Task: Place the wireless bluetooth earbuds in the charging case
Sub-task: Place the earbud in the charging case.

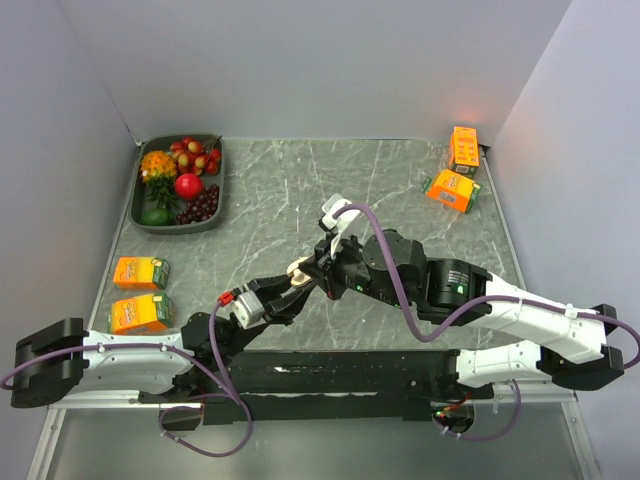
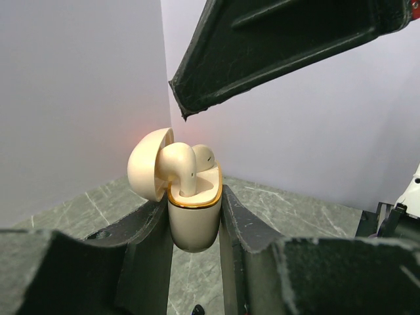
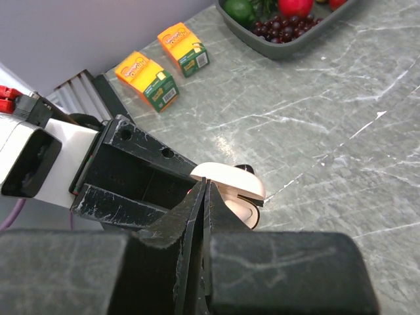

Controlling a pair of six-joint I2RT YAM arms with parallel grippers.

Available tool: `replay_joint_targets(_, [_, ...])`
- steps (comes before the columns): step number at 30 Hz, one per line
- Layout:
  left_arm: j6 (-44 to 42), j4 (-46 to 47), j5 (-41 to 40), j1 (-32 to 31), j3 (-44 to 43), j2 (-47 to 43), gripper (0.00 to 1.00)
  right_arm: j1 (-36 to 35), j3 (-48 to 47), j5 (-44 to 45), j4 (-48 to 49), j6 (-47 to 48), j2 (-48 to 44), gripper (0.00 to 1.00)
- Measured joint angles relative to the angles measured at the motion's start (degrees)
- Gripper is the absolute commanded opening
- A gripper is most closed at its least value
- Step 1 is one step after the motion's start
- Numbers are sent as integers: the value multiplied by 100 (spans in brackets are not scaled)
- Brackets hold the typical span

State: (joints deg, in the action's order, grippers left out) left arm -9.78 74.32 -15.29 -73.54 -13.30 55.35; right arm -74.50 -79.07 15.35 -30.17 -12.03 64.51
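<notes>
Above the grey marbled tabletop (image 1: 400, 190), a glossy cream plastic charging case (image 2: 193, 226), lid open, is clamped in the jaws of the left gripper (image 2: 195, 205). Two cream plastic earbuds (image 2: 181, 165) appear seated inside. Just above, the jaws of the right gripper (image 3: 205, 190) are pressed together.

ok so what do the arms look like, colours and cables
The left arm and right arm have white covers and black joints. A purple cable loops along each. The left arm has a red connector near its wrist. The left end effector and right end effector are black and scuffed.
</notes>
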Motion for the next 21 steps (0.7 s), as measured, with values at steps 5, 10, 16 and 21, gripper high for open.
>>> replay_joint_targets(5, [0, 0, 2, 0, 0, 0, 1, 2, 0, 26, 7, 46, 66, 6])
replay_joint_targets(10, [0, 0, 2, 0, 0, 0, 1, 2, 0, 24, 11, 63, 131, 6])
replay_joint_targets(16, [0, -2, 4, 0, 0, 0, 1, 2, 0, 15, 20, 57, 201, 5])
replay_joint_targets(21, [-2, -2, 2, 0, 0, -2, 1, 2, 0, 0, 17, 28, 201, 5])
